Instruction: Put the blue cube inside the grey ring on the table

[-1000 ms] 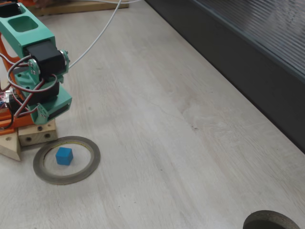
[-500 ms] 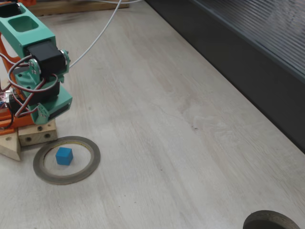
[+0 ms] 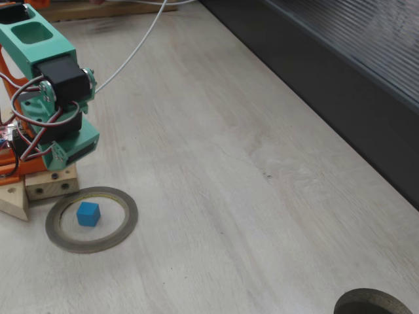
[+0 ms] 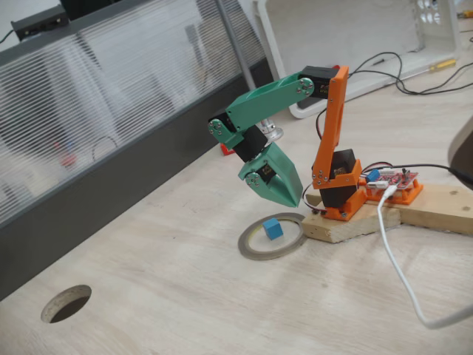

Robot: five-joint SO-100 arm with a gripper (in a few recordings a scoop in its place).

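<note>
The blue cube [image 3: 88, 214] sits flat on the bench [image 3: 216, 163] inside the grey ring [image 3: 91, 219], a little toward the ring's left side in one fixed view and clear of the rim all round, as far as I can tell; the other fixed view shows the cube [image 4: 273, 228] in the ring's hole [image 4: 272, 237] too, closer to the far part of the rim. The gripper [image 4: 275, 186] hangs above the ring, tilted downward, apart from the cube and holding nothing; its green fingers look drawn together into a single wedge with no gap between them (though the angle leaves some doubt). The arm reaches out from its orange base, which stands on a wooden block [image 4: 347, 222] just beside the ring. Judging by how things lie, the placing step looks done and the work is at its close. What the next move calls for is only a clean retreat: the gripper should rise and pull back toward the base without dipping, since a low swing could nudge the ring or knock the cube out of it.
</note>
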